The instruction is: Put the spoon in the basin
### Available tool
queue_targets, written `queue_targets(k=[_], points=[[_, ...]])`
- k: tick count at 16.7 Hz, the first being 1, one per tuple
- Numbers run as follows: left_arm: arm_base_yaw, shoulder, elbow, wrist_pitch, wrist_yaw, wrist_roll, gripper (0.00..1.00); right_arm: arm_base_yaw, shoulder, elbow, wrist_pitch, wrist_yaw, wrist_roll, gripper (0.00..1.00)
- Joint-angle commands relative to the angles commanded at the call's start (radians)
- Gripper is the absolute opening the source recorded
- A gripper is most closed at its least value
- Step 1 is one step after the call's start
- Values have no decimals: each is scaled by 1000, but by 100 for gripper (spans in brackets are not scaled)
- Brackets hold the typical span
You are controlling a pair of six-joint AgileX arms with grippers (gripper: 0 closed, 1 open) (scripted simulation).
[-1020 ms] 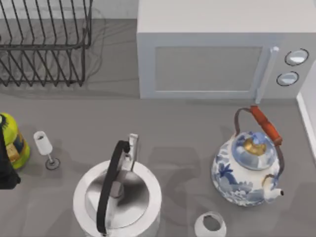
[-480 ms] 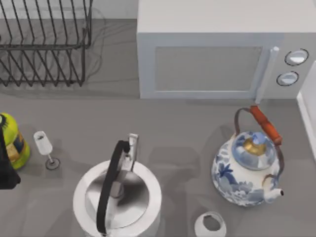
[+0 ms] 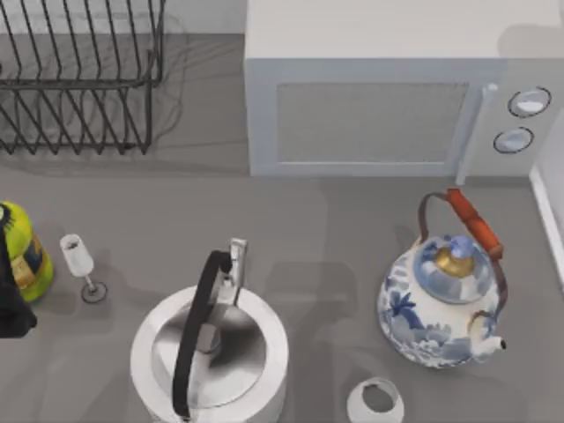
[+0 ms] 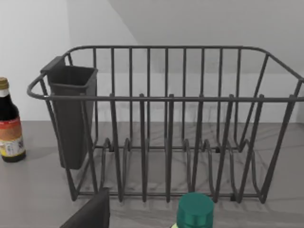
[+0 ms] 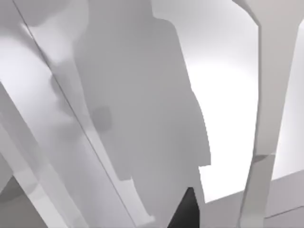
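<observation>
My left arm [image 3: 11, 308] is sitting at the table's left edge beside the yellow bottle [image 3: 22, 251]. I cannot tell whether the left gripper is gaping or gripping anything.

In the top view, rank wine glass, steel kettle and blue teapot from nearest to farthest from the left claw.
1. Wine glass, beside the left claw at the left edge.
2. Steel kettle, lower middle.
3. Blue teapot, right side.
</observation>
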Motion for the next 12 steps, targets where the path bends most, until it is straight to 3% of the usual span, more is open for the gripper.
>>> queue_targets(k=[5, 12], points=[[0, 0, 0, 0, 0, 0, 100, 62, 142, 214, -54, 10, 57, 0], [0, 0, 0, 0, 0, 0, 100, 62, 148, 221, -53, 9, 62, 0]])
